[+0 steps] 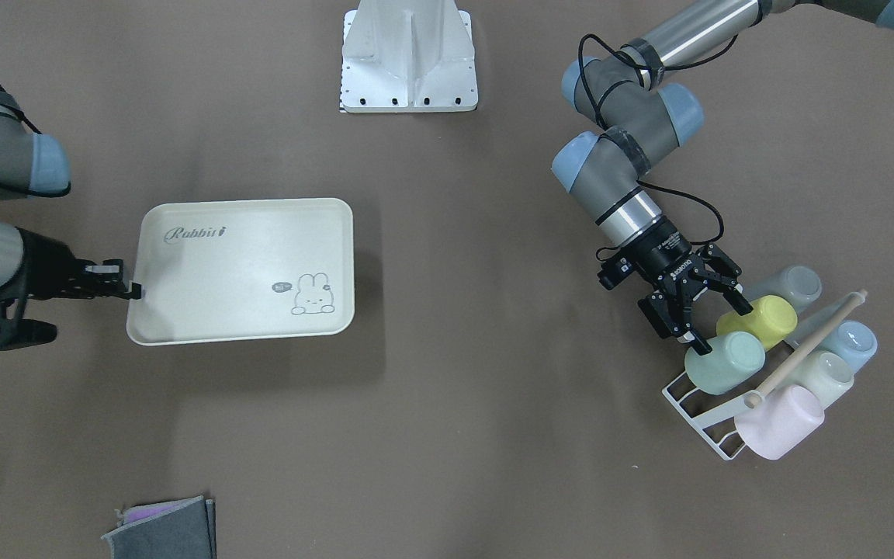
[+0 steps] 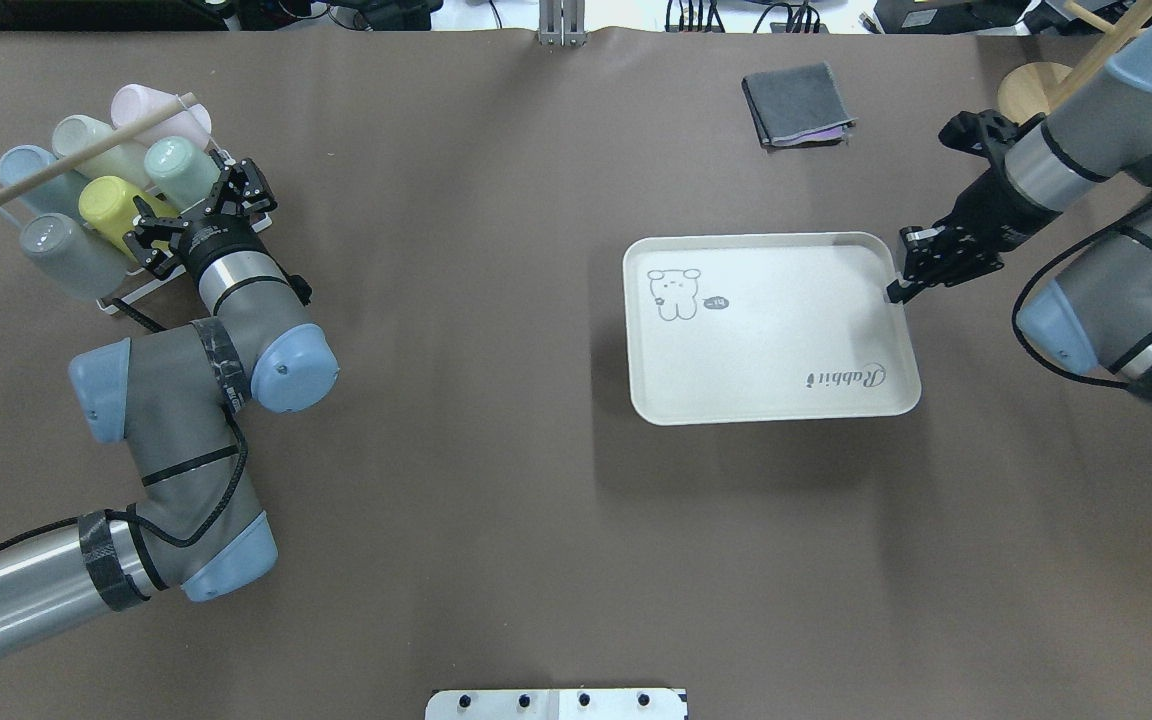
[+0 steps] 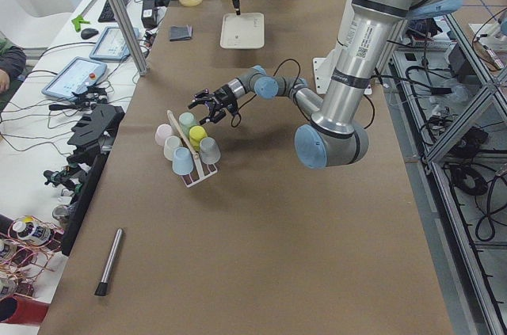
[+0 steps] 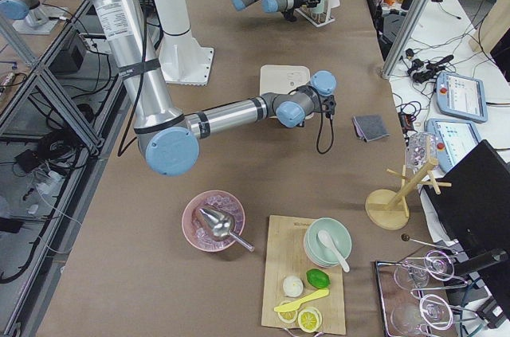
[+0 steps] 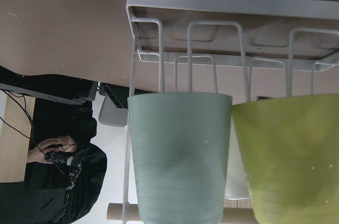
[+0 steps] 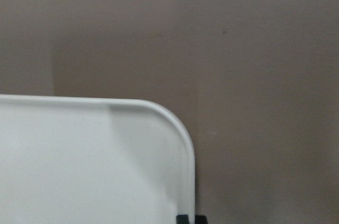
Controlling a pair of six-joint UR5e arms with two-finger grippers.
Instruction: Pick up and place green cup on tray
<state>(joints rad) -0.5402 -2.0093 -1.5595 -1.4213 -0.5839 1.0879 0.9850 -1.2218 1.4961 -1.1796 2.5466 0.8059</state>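
Left wrist cam only: rack (image 5: 228, 0) prongs at green cup (image 5: 180, 155).

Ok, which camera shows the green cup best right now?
Left wrist: the green cup is close up, on the rack beside the yellow-green cup. Front-facing and overhead show it smaller, at the left gripper. Side views show it tiny; right wrist, not at all.

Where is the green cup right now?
In the front-facing view the green cup sits on the white rack at the right, between the yellow-green cup and the pink cup, by the left pincer.
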